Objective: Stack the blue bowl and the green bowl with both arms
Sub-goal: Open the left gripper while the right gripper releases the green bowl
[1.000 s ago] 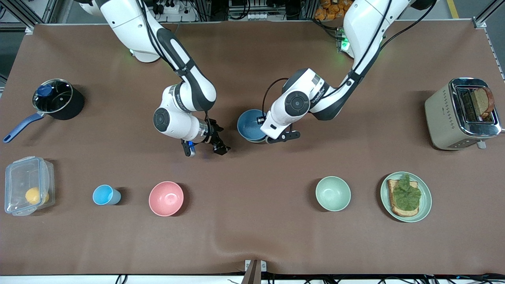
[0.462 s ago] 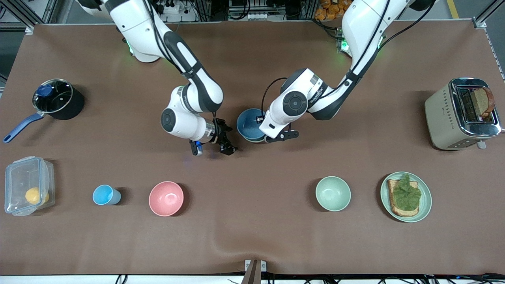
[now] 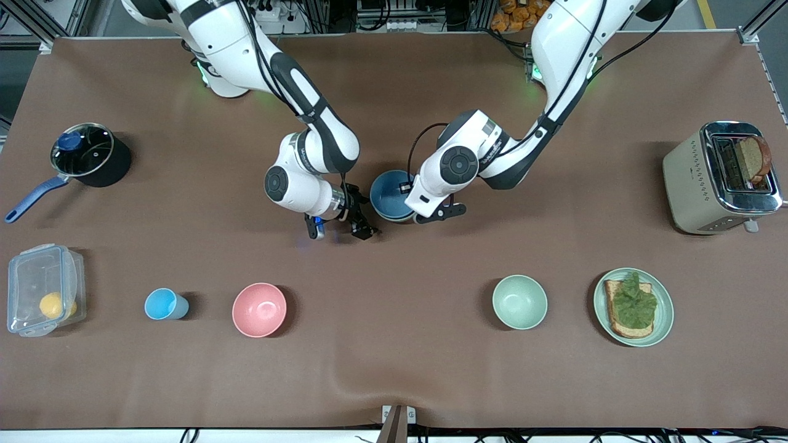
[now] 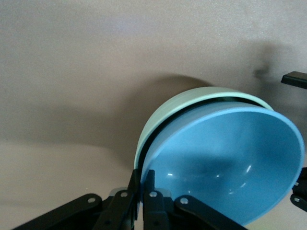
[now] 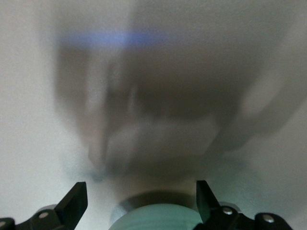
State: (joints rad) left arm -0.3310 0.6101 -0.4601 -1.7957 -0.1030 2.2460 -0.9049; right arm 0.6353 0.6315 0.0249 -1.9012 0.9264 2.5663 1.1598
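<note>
**Two bowls nested mid-bench, one tool gripping, one spread wide**

I count four bowls, one cup, one plate and two tools. From the right arm's end of the bench [image 3: 394,381] stand a lidded pot [image 3: 91,154], a clear box [image 3: 43,289] with a yellow fruit inside, a light-blue cup [image 3: 163,304] and a pink bowl [image 3: 259,309].

Mid-bench, the right tool [image 3: 340,229] hangs low with fingers spread wide and nothing in them, just beside the blue bowl [image 3: 389,195]. The left wrist view shows what the front view barely does: the blue bowl sits tilted inside the green bowl [image 4: 192,98], and the left tool [image 4: 143,175] is pinched tight on the blue bowl's rim. The left arm's wrist hides that grip from the front.

Toward the left arm's end stand a mint bowl [image 3: 519,301], a plate [image 3: 665,320] of toast and a toaster [image 3: 689,178].
</note>
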